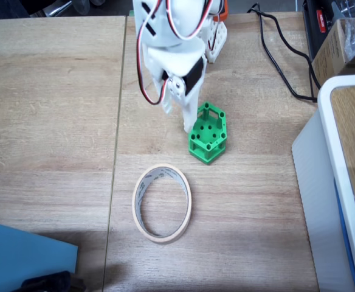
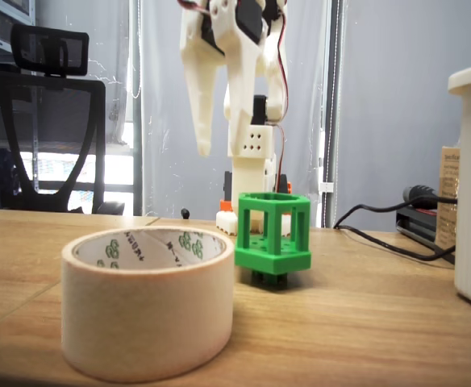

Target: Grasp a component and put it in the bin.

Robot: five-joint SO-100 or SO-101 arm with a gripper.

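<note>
On the wooden worktop [image 1: 56,91] the green component [image 1: 207,133] stands upright, just beyond the tape-ring bin [image 1: 162,204] and apart from it. Above and beside it hangs the white gripper [image 2: 239,145], its 2 fingers partly open and empty. The approach step is in hand: next, the fingers likely need lowering around the component's frame before closing, then a short carry to the bin.

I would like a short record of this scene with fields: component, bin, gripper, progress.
component: green hexagonal frame standing on the wooden table, outside the ring
bin: beige masking tape roll, nothing inside it
gripper: white gripper open, above the component, holding nothing
progress: component not yet grasped
</note>
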